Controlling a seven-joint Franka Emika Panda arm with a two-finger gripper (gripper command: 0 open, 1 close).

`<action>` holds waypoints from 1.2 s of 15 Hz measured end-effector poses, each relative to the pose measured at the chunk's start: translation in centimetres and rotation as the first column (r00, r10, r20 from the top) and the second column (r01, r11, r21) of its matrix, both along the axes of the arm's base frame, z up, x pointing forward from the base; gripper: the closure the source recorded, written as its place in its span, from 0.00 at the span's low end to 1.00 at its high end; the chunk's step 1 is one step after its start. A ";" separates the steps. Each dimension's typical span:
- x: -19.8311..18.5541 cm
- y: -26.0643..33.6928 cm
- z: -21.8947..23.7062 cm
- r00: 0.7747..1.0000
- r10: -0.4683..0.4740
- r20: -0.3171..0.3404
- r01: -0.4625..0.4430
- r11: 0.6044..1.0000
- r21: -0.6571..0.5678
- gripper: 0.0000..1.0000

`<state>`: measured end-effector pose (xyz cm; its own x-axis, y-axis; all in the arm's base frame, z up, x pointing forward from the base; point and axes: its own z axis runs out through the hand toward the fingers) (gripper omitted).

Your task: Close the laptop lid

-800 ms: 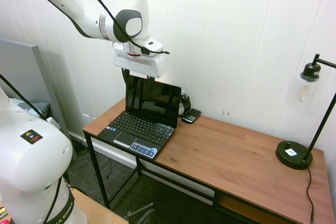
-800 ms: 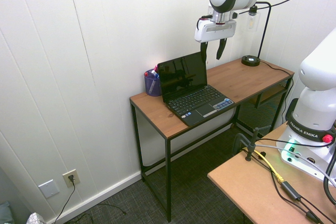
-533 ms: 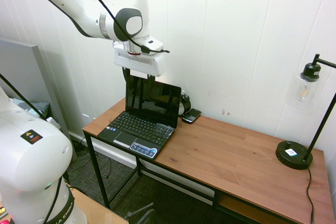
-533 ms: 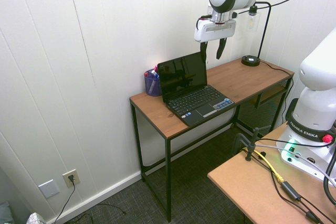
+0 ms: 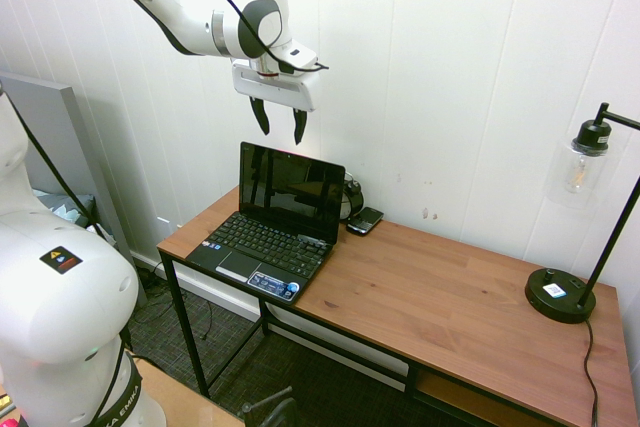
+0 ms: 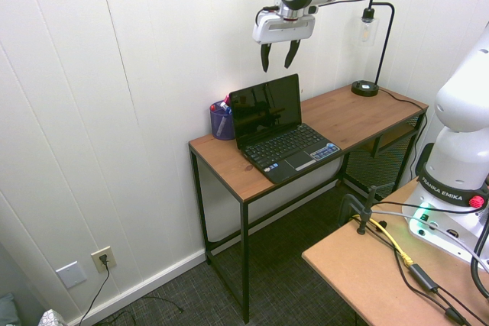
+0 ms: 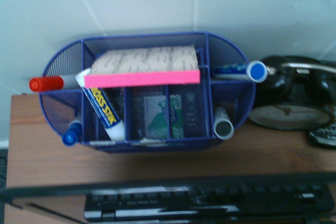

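The laptop lid (image 5: 290, 187) (image 6: 265, 108) stands upright and open, a black panel with a glossy dark screen, hinged to a small black netbook (image 5: 262, 250) on the wooden desk (image 5: 440, 307). My gripper (image 5: 279, 129) (image 6: 279, 57) hangs open in the air above the lid's top edge, fingers pointing down, touching nothing. In the wrist view the lid's thin top edge (image 7: 157, 184) runs across the lower part, with the keyboard (image 7: 210, 205) below it.
A blue mesh organiser (image 7: 147, 93) (image 6: 221, 121) with markers, a glue stick and a pink notepad stands behind the laptop against the wall. A small black phone (image 5: 365, 219) lies beside the lid. A black desk lamp (image 5: 575, 277) stands at the desk's far end.
The gripper has risen from close behind the lid's top edge to just above it and shifted towards the wall end of the lid. The lid has not moved.
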<state>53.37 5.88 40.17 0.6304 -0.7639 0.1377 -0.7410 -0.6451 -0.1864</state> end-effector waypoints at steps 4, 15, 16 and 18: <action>3.5 0.8 -2.1 0.999 -0.034 0.018 0.034 0.999 -0.017 1.00; 6.8 1.3 -7.0 0.996 -0.085 -0.042 0.083 0.996 -0.041 1.00; 6.7 1.3 -7.1 0.995 -0.088 -0.050 0.086 0.996 -0.040 1.00; 6.6 1.4 -7.4 0.993 -0.097 -0.068 0.095 0.995 -0.033 1.00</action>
